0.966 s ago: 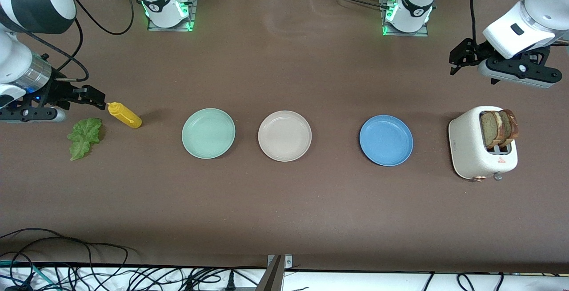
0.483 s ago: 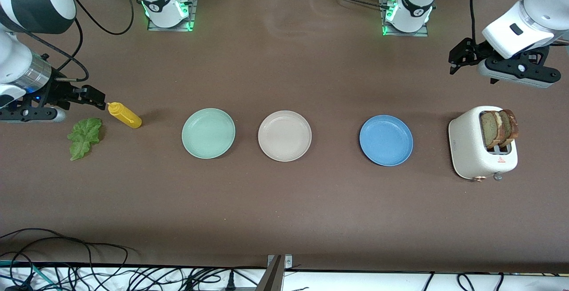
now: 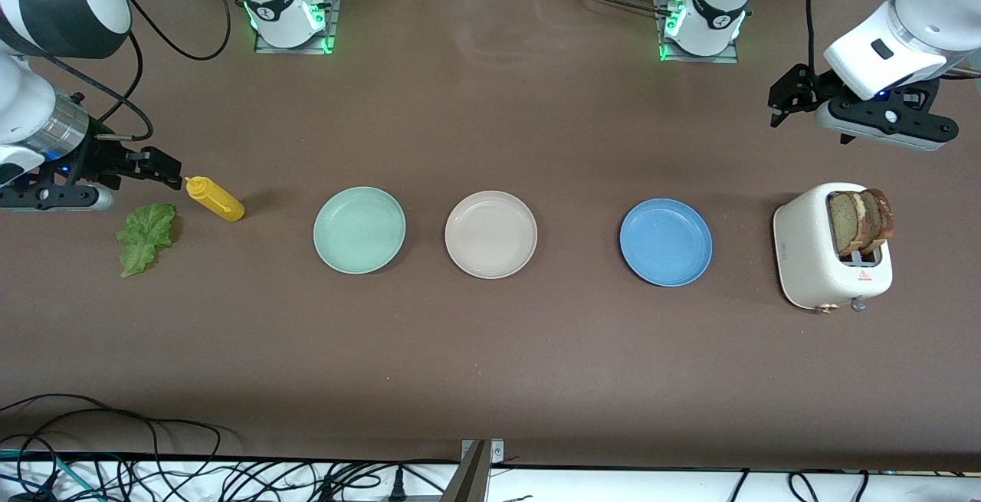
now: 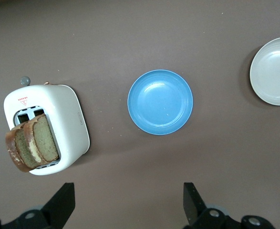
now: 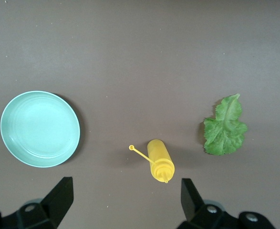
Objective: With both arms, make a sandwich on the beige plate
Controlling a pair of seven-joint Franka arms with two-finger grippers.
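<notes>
The beige plate point(image 3: 490, 234) lies bare in the middle of the brown table point(image 3: 490, 349), between the mint-green plate point(image 3: 359, 230) toward the right arm's end and the blue plate point(image 3: 665, 241) toward the left arm's end; the three plates stand in one row, apart from each other. No sandwich is made yet. The two bread slices point(image 3: 860, 222) stand upright in the slots of the white toaster point(image 3: 820, 257), which sits near the left arm's end of the table, beside the blue plate. The lettuce leaf point(image 3: 146, 237) lies flat on the table at the right arm's end, and the yellow squeeze bottle point(image 3: 214, 198) stands upright just beside it, between the leaf and the mint-green plate. The left gripper point(image 3: 782, 100) hangs in the air over the bare table close to the toaster, its fingers point(image 4: 63, 202) spread wide and holding nothing. The right gripper point(image 3: 157, 165) hovers over the table near the bottle and the leaf, its fingers point(image 5: 61, 193) also wide apart and holding nothing. In the left wrist view the toaster, the blue plate and a part of the beige plate are seen below the open fingers.
</notes>
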